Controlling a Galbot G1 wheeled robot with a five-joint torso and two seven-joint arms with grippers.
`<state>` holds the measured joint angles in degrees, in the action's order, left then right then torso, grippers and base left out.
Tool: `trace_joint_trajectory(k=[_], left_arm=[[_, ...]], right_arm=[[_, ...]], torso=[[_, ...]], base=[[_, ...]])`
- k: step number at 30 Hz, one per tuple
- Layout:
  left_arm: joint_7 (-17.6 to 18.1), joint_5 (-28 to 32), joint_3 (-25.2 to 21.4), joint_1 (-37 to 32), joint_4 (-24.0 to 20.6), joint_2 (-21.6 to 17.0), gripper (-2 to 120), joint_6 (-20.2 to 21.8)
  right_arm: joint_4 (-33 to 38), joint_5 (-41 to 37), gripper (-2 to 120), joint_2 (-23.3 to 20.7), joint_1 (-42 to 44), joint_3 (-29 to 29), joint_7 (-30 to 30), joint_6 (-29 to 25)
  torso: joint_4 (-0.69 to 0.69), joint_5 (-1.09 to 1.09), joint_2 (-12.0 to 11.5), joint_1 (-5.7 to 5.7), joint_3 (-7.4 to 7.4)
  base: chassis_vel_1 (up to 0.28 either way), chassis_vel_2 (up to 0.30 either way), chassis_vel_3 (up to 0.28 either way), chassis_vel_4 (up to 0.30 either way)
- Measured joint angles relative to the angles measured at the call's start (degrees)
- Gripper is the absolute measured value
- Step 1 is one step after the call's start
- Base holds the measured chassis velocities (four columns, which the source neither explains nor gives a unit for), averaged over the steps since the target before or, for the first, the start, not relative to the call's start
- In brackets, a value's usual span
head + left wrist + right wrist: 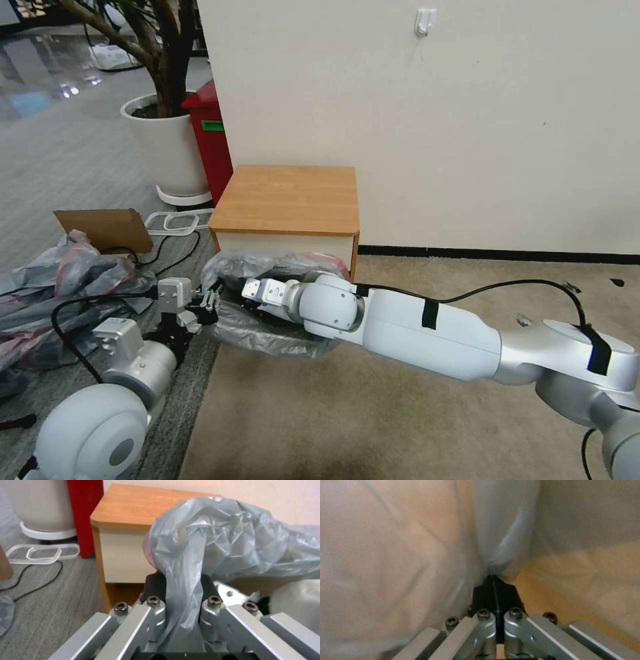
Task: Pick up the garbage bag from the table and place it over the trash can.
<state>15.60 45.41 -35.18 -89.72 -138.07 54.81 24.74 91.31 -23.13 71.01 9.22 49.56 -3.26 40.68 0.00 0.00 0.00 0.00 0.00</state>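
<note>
Closest to us, our left end effector (181, 597) pinches crinkly grey garbage bag (226, 537) film; our right end effector (495, 580) (pads (486, 595) together) nips translucent film, below the smooth wooden tabletop (287, 200).

Grey, translucent, crinkled garbage bag (267, 327) with a pink-red rim. Light-brown wood-grain table (288, 199) with a white drawer front. Silver left gripper (181, 597) with black fingers (155, 585). Silver-white right arm (413, 327) banded with black tape. Beige carpet (373, 413); grey striped flooring (80, 167). Possibly beige behind the plastic, too blurred to tell.
</note>
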Motion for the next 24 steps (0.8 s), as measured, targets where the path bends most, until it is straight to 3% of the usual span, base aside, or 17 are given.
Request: trace_joint_trajectory(k=[13, 18, 24], left_arm=[[-0.8, -0.1, -0.3, -0.3, -0.4, 0.1, 9, -0.1], [-0.5, 0.2, -0.7, -0.4, 0.2, 0.6, 9, -0.2], [3.0, 4.9, -0.5, 0.0, 2.9, 1.6, 9, -0.2]], right_arm=[[-2.8, 0.0, 0, 1.0, 0.2, 0.7, 0.0, 0.0], [0.2, -1.1, 0, -0.4, -0.2, 0.7, 0.0, 0.0], [6.3, -2.9, 0, -3.7, -0.5, 0.8, -0.3, 0.0]], torso=[[0.0, 0.0, 0.0, 0.0, 0.0], [0.0, 0.01, 0.0, 0.0, 0.0], [0.0, 0.0, 0.0, 0.0, 0.0]], base=[[0.0, 0.0, 0.0, 0.0], [0.0, 0.0, 0.0, 0.0], [0.0, 0.0, 0.0, 0.0]])
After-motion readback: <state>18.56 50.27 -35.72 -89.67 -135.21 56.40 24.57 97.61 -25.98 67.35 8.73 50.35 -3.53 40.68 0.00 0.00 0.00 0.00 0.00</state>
